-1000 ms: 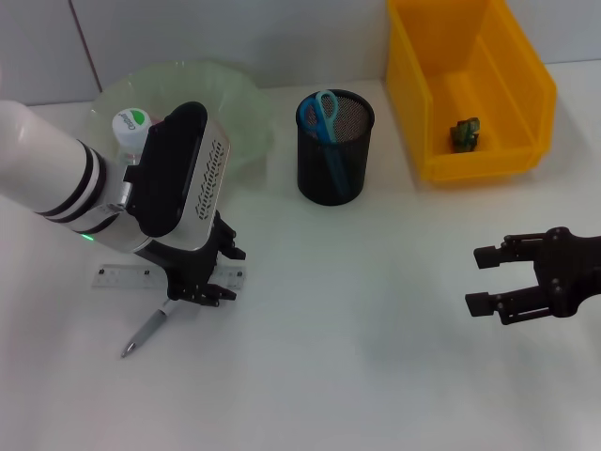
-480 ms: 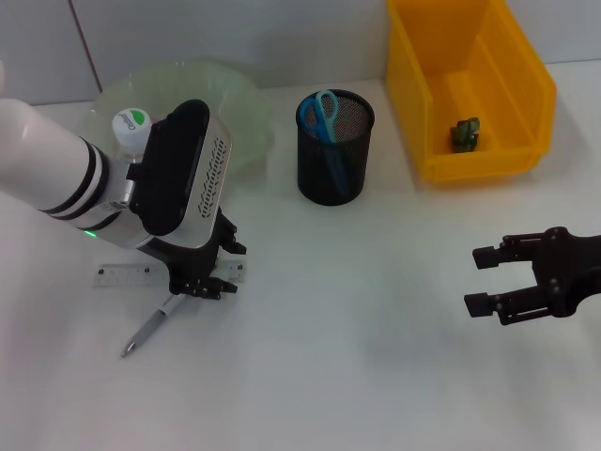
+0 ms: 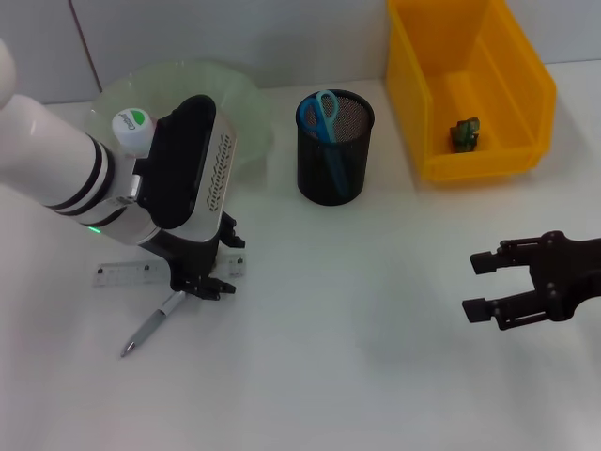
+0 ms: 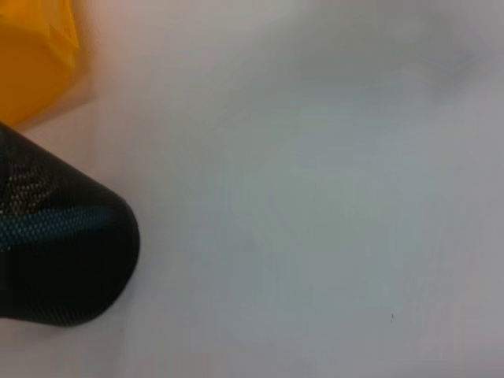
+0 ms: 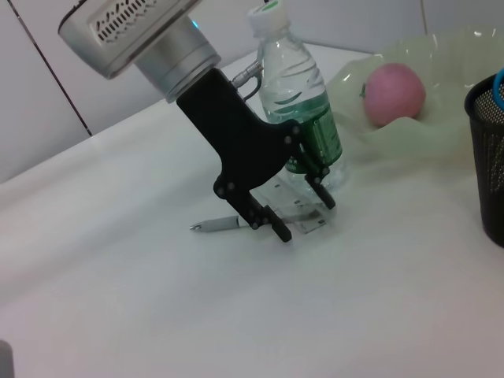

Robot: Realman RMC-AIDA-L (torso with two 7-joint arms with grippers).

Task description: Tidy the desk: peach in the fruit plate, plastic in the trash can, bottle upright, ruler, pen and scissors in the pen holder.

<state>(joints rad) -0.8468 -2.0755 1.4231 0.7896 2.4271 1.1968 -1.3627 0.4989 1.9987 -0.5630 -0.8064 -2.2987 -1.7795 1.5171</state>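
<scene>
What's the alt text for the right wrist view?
The left end effector is down on the table, open, straddling the clear ruler, with the pen lying beside it. Behind stand an upright bottle, a peach in the green plate, and the holder.

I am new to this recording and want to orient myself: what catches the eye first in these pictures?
The left hand is down on the white table, open over the clear ruler, with the pen beside it. Behind it stand the water bottle and the green fruit plate holding the peach. The right hand hovers open at the right.
</scene>
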